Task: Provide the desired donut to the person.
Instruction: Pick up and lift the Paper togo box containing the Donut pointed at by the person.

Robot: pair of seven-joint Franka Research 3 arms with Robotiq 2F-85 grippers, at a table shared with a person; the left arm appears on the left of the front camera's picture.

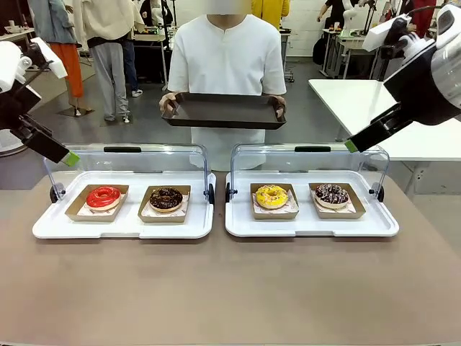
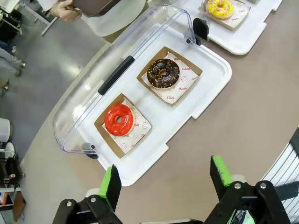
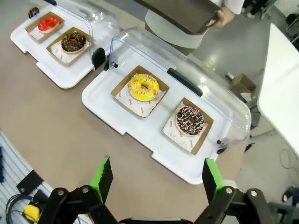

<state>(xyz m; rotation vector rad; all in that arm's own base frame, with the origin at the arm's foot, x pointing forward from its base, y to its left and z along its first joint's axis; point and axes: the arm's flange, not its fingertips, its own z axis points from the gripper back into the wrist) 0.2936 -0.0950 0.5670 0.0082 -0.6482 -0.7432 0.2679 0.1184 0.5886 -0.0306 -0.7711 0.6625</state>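
Note:
Two white trays [image 1: 122,225] [image 1: 310,225] with raised clear lids sit on the table. The left tray holds a red donut [image 1: 103,196] [image 2: 118,119] and a chocolate donut [image 1: 166,198] [image 2: 163,73]. In the right tray lie a yellow donut [image 1: 271,195] [image 3: 143,87] and a dark sprinkled donut [image 1: 331,194] [image 3: 189,119]. Each rests in a cardboard sleeve. The person [image 1: 227,58] stands at the far side holding a dark tray [image 1: 223,112]. My left gripper [image 2: 164,179] hovers open high by the left tray's left end. My right gripper [image 3: 158,176] hangs open above the right tray.
A white table [image 1: 389,115] stands at the back right. The brown tabletop [image 1: 230,288] in front of the trays is bare. Clear lids [image 1: 126,162] [image 1: 310,160] stand up behind the donuts, hinged at the trays' left and right ends.

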